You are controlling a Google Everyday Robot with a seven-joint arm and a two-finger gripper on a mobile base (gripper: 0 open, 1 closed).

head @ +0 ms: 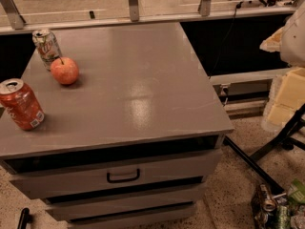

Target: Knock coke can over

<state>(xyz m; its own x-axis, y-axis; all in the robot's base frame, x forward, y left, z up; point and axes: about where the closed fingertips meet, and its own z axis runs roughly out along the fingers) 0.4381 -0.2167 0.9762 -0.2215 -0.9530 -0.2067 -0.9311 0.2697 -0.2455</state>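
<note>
Red-orange coke can (20, 104) stands upright at the near left corner of the grey cabinet top (143, 89), close to the left edge. Its silver top and pull tab face up and the white barcode label sits low on its near side. Farther back on the left, a pale white-and-green can (46, 48) also stands upright. A red apple (64, 70) sits just beside it, slightly nearer and to the right; I can't tell if they touch. The coke can is well apart from both.

The rest of the top is bare grey with a light glare patch mid-surface. Below the near edge are stacked drawers, and the upper one has a black handle (123, 176).

To the right of the cabinet, on speckled floor, are black stand legs (267, 151) and a heap of crushed cans (269, 209) at the near right corner. A whitish rounded shape (294, 32) at the far right edge is part of the robot.

The gripper is seen at the right edge of this view, its pale yellow fingers above the floor, but I cannot tell whether it is spread or pressed together.
</note>
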